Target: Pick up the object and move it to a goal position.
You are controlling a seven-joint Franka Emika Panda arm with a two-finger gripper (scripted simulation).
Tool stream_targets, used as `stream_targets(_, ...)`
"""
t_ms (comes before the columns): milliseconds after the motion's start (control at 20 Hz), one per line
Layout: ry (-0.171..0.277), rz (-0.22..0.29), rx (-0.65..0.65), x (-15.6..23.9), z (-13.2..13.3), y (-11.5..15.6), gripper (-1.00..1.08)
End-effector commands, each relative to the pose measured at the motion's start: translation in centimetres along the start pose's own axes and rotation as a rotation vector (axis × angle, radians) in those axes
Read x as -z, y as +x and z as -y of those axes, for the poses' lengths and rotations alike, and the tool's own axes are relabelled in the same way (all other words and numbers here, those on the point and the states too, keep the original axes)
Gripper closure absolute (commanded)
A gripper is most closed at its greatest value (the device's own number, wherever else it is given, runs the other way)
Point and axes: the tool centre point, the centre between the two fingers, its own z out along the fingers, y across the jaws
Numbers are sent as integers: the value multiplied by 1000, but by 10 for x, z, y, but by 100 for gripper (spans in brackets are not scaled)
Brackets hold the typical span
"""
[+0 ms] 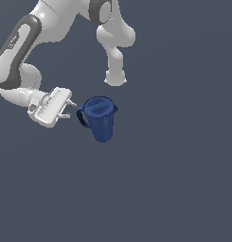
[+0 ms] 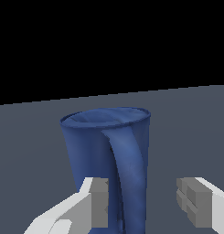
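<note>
Exterior view: high, looking steeply down on arm and surface, moderately far. Wrist view: low, near-horizontal, looking past the end effector (image 2: 143, 201) fingers, very close to pitcher (image 2: 106, 155). Shared: pitcher (image 1: 100, 118), end effector (image 1: 70, 109).

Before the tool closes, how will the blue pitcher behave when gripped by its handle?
The pitcher looks like rigid plastic, so it should keep its shape. Standing upright and tall, narrower at the base, it could tip if nudged sideways. The thin loop handle sits between the open tool fingers; the pitcher may swing when lifted.
</note>
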Motion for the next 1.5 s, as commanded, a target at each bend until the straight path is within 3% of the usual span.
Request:
stream_targets(0,2,-1,3,-1,0,-1,-20)
stream_targets(600,-6,-7,-25,0,3,-9,-20)
stream_targets(1200,-6,-7,-29,-28,4,-11,-20)
stream_targets(1250,-6,-7,-29,-28,4,-11,108)
stream_targets(1450,-6,-7,-29,-28,4,-11,108)
